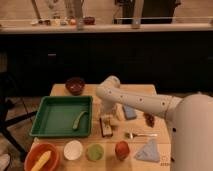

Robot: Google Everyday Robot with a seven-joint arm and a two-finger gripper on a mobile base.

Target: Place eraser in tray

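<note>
Wooden table (143, 90), end effector (107, 114) above eraser (106, 127)

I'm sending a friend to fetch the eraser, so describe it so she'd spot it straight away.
Find the large shallow green plastic tray; just off its right rim lies the eraser, directly under the robot's gripper. It is a small rectangular block with a tan top and dark sides, unlike the flat blue-grey block farther right.
</note>
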